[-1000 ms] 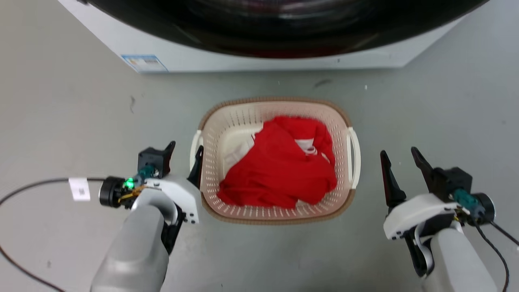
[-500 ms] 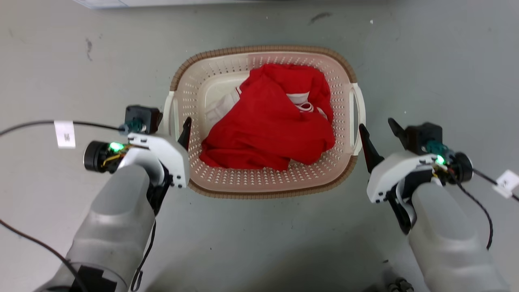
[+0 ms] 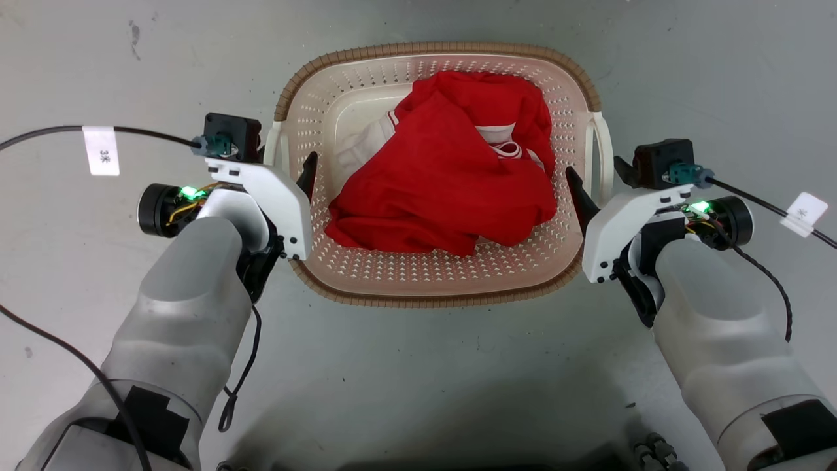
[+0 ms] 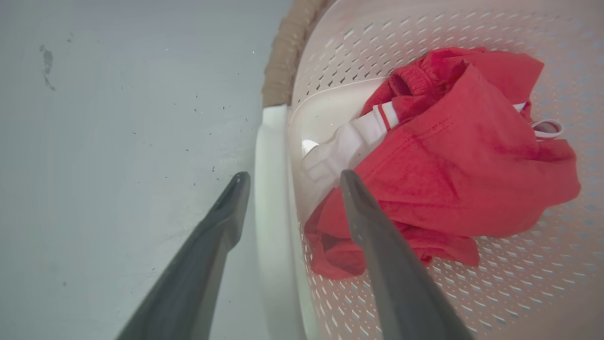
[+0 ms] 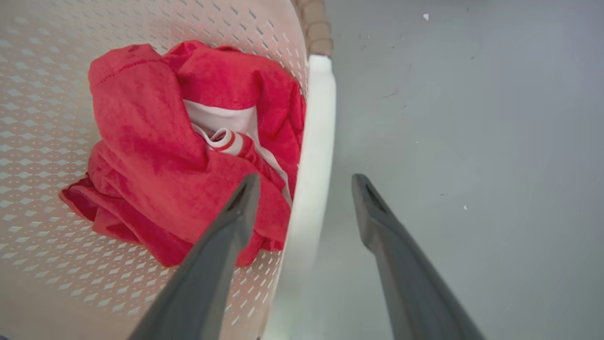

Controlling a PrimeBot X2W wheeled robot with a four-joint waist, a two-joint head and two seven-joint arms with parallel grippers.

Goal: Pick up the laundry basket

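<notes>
The laundry basket (image 3: 431,50), cream with perforated walls and a brown woven-look rim, stands on the grey floor with a red garment (image 3: 451,176) piled inside. My left gripper (image 3: 284,163) is open and straddles the white left handle (image 3: 273,140). In the left wrist view that handle (image 4: 271,189) runs between the two fingers of the left gripper (image 4: 293,175), one outside the basket and one over the garment (image 4: 453,160). My right gripper (image 3: 594,171) is open astride the right handle (image 3: 601,144). The right wrist view shows the same of the right gripper (image 5: 306,179) and its handle (image 5: 317,118).
Bare grey floor (image 3: 418,366) surrounds the basket. A black cable with a white tag (image 3: 101,150) trails from the left wrist, and another tagged cable (image 3: 803,212) from the right wrist. Dark parts of my base (image 3: 654,451) show at the bottom edge.
The camera has tilted down, so the washing machine has left the picture. Both grippers have closed in on the basket's sides; the right one came inward from the open floor to straddle its handle.
</notes>
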